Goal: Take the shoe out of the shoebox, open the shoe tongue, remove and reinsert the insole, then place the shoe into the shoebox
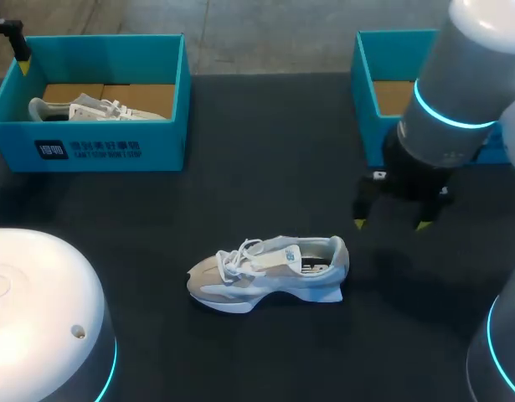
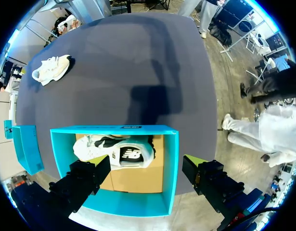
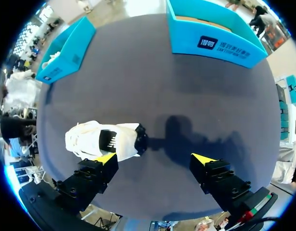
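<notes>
A dark table point(image 1: 265, 151) holds two teal shoeboxes. One shoebox point(image 2: 128, 204) sits directly under the left gripper point(image 2: 145, 161), whose fingers are spread wide and empty above a white boxed shoe point(image 2: 114, 151). The other shoebox point(image 3: 186, 38) is well ahead of the right gripper point(image 3: 155, 159), also wide and empty, with the loose shoe point(image 3: 97, 139) on the table just ahead of one finger.

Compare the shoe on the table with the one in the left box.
The shoe on the table stands on its sole in the open; the boxed shoe appears to stand on its sole inside the left shoebox, partly hidden by its wall. Both are pale lace-up sneakers.
</notes>
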Robot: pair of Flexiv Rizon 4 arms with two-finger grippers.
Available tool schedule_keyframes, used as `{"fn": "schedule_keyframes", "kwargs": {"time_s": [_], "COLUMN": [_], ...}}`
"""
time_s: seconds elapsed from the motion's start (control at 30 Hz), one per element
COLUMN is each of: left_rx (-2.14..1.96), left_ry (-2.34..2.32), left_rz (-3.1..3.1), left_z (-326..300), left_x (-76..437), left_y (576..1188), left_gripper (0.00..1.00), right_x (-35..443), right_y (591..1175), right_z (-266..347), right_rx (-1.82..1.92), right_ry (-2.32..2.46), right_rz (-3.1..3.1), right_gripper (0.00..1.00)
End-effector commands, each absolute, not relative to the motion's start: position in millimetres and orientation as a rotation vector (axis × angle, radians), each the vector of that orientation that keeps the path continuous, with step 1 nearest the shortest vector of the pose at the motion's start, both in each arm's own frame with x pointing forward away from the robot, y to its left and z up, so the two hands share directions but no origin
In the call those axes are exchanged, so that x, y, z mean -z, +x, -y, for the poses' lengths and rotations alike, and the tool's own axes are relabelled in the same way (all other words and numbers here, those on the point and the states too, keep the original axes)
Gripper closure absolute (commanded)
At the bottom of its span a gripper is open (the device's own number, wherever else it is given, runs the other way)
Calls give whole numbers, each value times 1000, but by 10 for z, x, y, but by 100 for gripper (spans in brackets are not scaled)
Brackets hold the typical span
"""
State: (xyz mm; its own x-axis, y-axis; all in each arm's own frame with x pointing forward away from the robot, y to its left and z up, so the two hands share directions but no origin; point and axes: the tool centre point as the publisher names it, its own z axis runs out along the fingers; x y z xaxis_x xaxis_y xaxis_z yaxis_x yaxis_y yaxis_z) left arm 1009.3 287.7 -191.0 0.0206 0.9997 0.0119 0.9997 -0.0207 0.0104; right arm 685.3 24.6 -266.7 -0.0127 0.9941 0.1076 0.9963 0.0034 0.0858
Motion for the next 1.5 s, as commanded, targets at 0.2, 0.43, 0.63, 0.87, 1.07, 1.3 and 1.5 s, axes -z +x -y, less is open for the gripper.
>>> {"fn": "schedule_keyframes", "kwargs": {"time_s": [0.2,0.43,0.63,0.87,1.07,1.3,1.5], "left_rx": [29,29,29,29,29,29,29], "left_ry": [-2243,-2243,-2243,-2243,-2243,-2243,-2243], "left_rz": [2195,2195,2195,2195,2195,2195,2195], "left_z": [-2879,-2879,-2879,-2879,-2879,-2879,-2879], "left_x": [1904,1904,1904,1904,1904,1904,1904], "left_y": [10090,10090,10090,10090,10090,10090,10090], "left_gripper": [0,0,0,0,0,0,0], "right_x": [2493,2451,2471,2471,2471,2615,2706], "right_y": [6778,6682,6615,6615,6615,6682,6725], "right_z": [189,468,617,617,617,763,945], "right_rx": [515,749,1003,1003,1003,1236,1353], "right_ry": [-1857,-1563,-1213,-1213,-1213,-902,-731], "right_rz": [2457,2627,2727,2727,2727,2765,2796], "right_gripper": [0,0,0,0,0,0,0]}}
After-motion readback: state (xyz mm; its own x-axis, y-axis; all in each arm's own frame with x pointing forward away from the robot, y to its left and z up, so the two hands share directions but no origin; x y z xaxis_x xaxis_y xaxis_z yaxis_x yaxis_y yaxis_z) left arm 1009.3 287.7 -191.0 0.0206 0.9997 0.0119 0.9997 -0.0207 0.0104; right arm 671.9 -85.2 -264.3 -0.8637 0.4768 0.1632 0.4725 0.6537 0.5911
